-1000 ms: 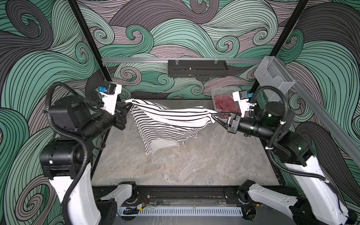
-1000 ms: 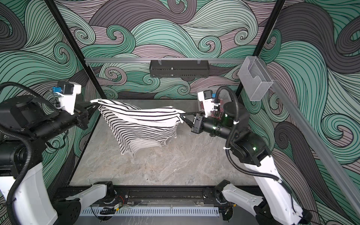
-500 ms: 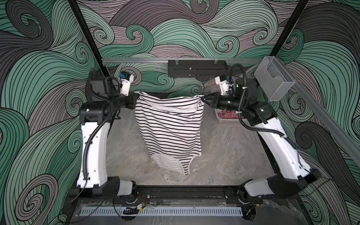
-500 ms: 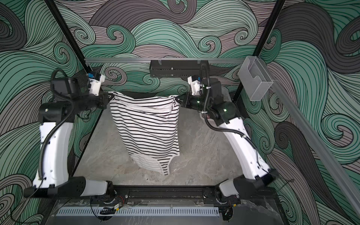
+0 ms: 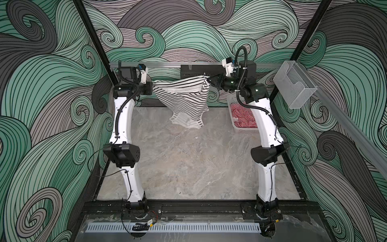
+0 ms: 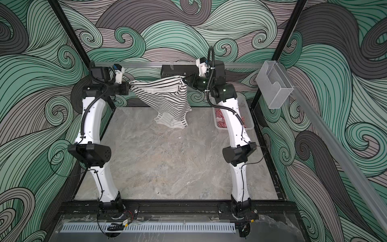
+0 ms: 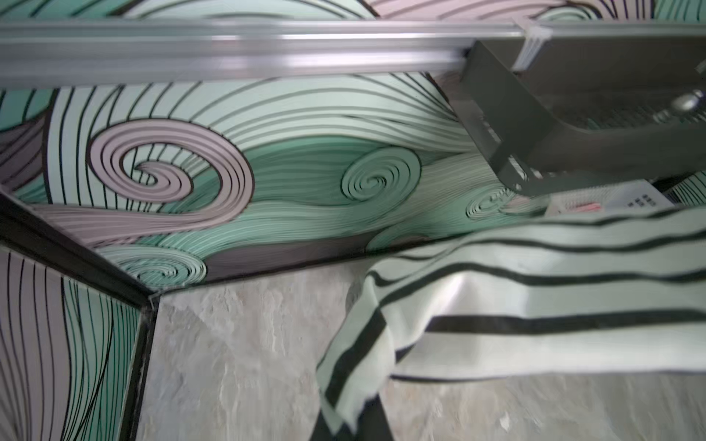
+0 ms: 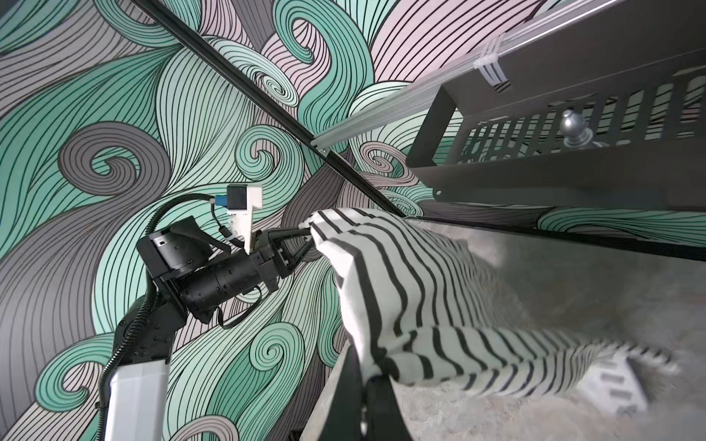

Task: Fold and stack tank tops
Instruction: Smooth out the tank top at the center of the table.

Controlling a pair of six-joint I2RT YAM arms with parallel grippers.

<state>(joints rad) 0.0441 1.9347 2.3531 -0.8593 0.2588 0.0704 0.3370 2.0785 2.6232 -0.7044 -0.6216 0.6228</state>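
The right wrist view shows the left jaws clenched on one corner of the black-and-white tank top (image 8: 401,290). The right jaws grasp the opposite corner. The top hangs above the table's (image 5: 188,167) far edge, its long axis crosswise between the arms, and the free end droops.

hidden: much of red-and-white tank top (image 5: 240,117) and basket (image 5: 247,131), behind right arm (image 5: 264,117) | cut off and blurred: black-and-white tank top (image 7: 554,298), at left wrist view's edge | blurred: basket corner in right wrist view
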